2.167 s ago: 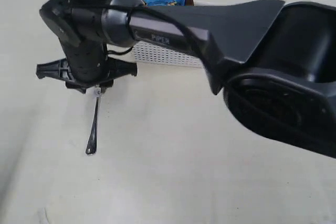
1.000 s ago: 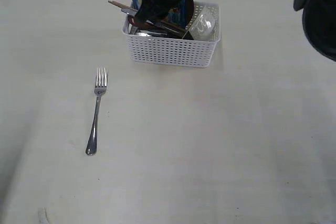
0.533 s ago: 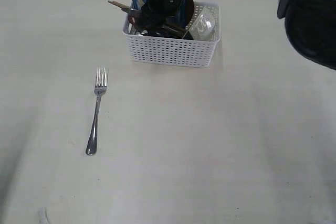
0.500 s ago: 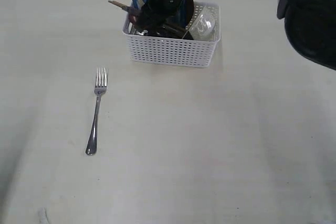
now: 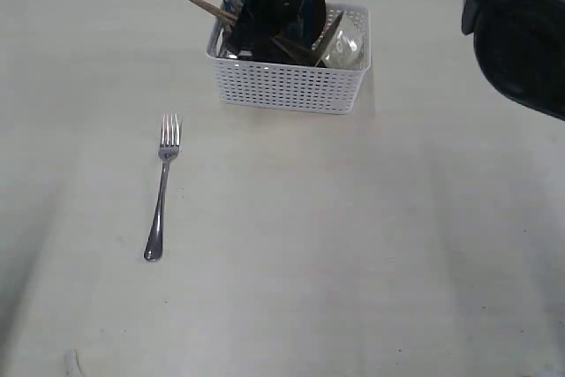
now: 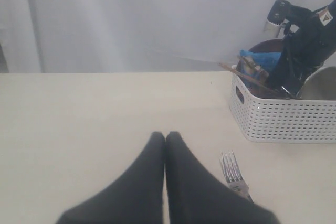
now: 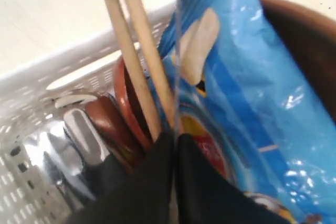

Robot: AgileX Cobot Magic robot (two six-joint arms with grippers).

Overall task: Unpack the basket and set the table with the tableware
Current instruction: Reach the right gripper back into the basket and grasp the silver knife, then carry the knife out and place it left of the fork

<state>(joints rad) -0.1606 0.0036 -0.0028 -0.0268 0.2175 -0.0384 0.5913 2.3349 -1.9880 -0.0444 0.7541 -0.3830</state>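
Holds left fingers point(image 6: 155, 153) pressed together, empty, over the table point(image 6: 79, 119), fork point(image 6: 233, 174) lying just beside them, already set. Reaches into the basket point(image 5: 291, 86) with right fingers point(image 7: 155, 177) pinched on what looks like the knife point(image 7: 178, 51), edge-on, chopsticks point(image 7: 134, 51) touching alongside, probably to draw it out.

White perforated basket point(image 5: 291, 87) stands upright on the cream table point(image 5: 353, 262), steel fork point(image 5: 161, 187) lying well apart.

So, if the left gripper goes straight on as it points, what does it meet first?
The way looks free: the shut left gripper points across the table toward the pale backdrop. The fork and basket lie off to one side; depth is unclear.
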